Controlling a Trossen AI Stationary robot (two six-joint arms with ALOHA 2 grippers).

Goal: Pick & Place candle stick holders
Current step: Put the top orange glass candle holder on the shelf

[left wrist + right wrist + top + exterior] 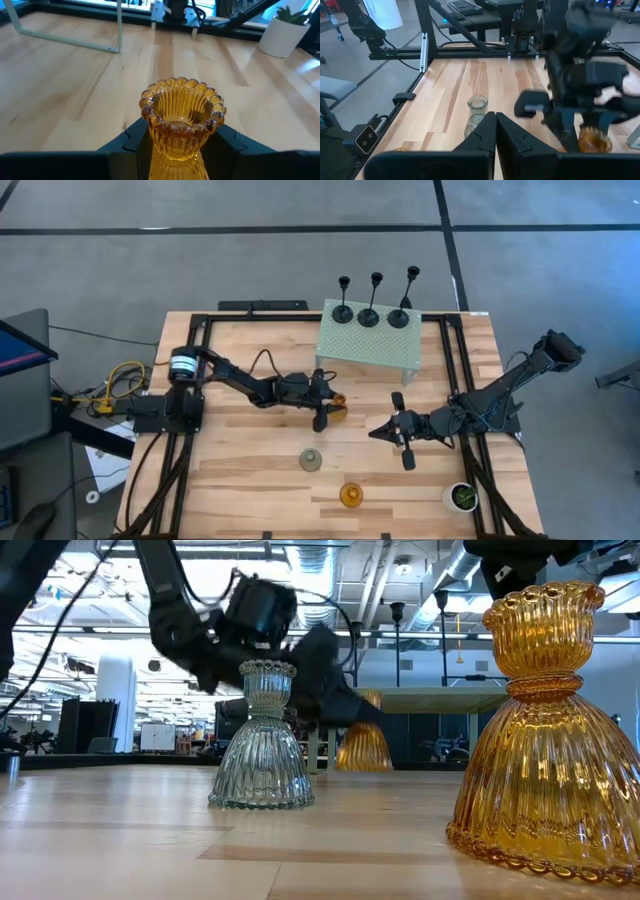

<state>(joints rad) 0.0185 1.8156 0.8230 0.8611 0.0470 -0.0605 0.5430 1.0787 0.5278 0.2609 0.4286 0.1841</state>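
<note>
**Left end effector pinching an amber holder; five other holders standing on worktop and stand**

Left end effector (330, 408): over the middle of the worktop (240, 470), just in front of the pale green perforated stand (368, 338). Its two dark fingers (131, 141) are closed against opposite sides of the neck of an amber candle stick holder (181, 119). Left wrist view: the scalloped cup faces the camera, ribbed body runs down between the fingers. Low view: this holder sits upright, long axis vertical, cup up, flared skirt down. Cannot tell whether its base touches the wood.

Right end effector (390, 431): well above the worktop right of centre, pointing toward the left arm, apart from every holder. Right wrist view: finger tips pressed together, nothing between them.

Second amber holder (351, 495): near the front edge, upright, cup up, wide base flat on the wood; largest object in the low view.

Pale grey-green holder (312, 459): between the gripped holder and the front amber one, slightly left of both. Upright, axis vertical, ribbed bell base on the wood.

Three black holders (370, 310): in a row along the rear edge of the stand, round bases down, thin stems vertical.

White pot with green plant (462, 497): front right corner, near the right arm's base rail.
</note>
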